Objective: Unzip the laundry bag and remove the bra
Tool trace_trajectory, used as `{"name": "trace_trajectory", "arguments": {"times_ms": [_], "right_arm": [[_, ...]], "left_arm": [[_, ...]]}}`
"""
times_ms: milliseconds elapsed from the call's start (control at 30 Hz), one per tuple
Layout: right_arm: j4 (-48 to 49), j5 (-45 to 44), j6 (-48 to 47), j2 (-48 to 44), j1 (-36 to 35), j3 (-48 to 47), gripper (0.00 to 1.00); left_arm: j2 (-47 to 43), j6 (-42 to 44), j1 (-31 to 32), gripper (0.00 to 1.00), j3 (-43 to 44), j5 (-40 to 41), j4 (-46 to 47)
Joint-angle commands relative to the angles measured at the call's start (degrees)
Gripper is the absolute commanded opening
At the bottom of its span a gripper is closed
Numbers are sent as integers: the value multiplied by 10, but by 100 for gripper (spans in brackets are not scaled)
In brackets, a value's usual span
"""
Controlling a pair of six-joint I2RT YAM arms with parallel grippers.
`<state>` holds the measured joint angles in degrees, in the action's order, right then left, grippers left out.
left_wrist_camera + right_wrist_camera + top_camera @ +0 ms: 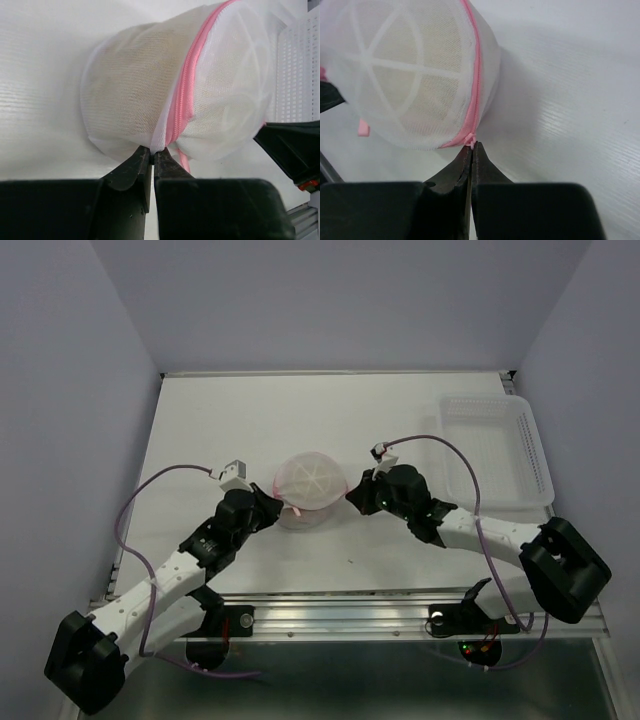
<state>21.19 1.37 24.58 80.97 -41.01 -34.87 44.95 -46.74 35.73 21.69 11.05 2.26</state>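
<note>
Left arm: the black two-finger left end effector [152,151] is clenched, fingers pressed flat together. Its tips nip a fold of mesh at the lower edge of the small rounded translucent white mesh laundry bag [180,85], just beside the pink zipper [184,95].

Centre: the bag lies on its side on the white desk [200,420], between the two arms and touching both. The visible run of zipper reads as closed. A pale beige mass shows through the mesh, presumably the bra; its outline can't be made out.

Right arm: the black right end effector [471,147] is also clenched, tips meeting at the small pink zipper pull [469,141] at the bag's near edge. It looks pinched there, though only by the very tips.

Far right: a clear perforated plastic tray [535,455] sits well apart from the bag.

Judgement: the bag is anchored on one side and the pull taken on the other; unzipping has not begun.

Risks:
- The right hold on the pull is shallow, so a sharp tug could slip it free.
- The left hold has little fabric. If it gives, the whole bag would drag along the desk instead of opening.
- The zipper curves around the bag. A straight pull could jam the slider or snag mesh in the teeth.
</note>
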Motion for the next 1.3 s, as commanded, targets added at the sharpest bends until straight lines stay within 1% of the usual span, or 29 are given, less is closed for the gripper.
{"name": "trace_trajectory", "arguments": {"times_ms": [0, 67, 100, 133, 167, 200, 267, 300, 333, 367, 400, 500, 633, 667, 733, 867, 1000, 1167, 1267], "right_arm": [[-45, -29, -19, -63, 4, 9, 1], [-48, -33, -19, -71, -13, 8, 1], [-48, -32, -17, -71, -13, 4, 1], [-46, -30, -9, -68, -22, 2, 1], [-41, -27, -4, -65, -33, 0, 1], [-40, -30, 1, -61, -39, -6, 1], [-34, -37, 13, -48, -60, -14, 1], [-33, -42, 17, -43, -68, -23, 1], [-32, -55, 23, -35, -80, -28, 1], [-30, -58, 28, -31, -86, -32, 1], [-28, -61, 38, -27, -86, -40, 1], [-21, -73, 53, -12, -99, -50, 1], [-16, -83, 63, 11, -110, -69, 1], [-13, -86, 64, 17, -110, -74, 1], [-11, -83, 66, 20, -110, -78, 1], [-7, -80, 69, 27, -115, -85, 1], [-3, -75, 73, 36, -121, -87, 1], [-3, -73, 72, 41, -126, -85, 1], [-2, -72, 74, 39, -126, -81, 1]], "left_arm": [[33, 48, -36, 0, 15, 23, 38], [65, 57, -48, 0, 61, 2, 57], [100, 61, -48, 0, 80, -4, 60], [117, 65, -48, 9, 117, -10, 63], [144, 67, -48, 17, 134, -25, 64], [152, 67, -48, 42, 147, -33, 66], [160, 66, -47, 66, 173, -62, 71], [155, 61, -46, 81, 179, -66, 69], [148, 46, -44, 87, 179, -67, 67], [130, 38, -36, 94, 175, -64, 64], [120, 30, -29, 97, 167, -59, 57], [91, 0, -2, 98, 154, -45, 25], [66, -49, 34, 98, 100, -31, 17], [57, -69, 46, 95, 89, -20, 16], [48, -93, 56, 93, 59, -10, 19], [47, -119, 65, 86, 34, -6, 44], [75, -119, 66, 75, 40, -4, 88], [121, -101, 68, 72, 65, -14, 126], [141, -104, 68, 63, 66, -10, 149]]}}
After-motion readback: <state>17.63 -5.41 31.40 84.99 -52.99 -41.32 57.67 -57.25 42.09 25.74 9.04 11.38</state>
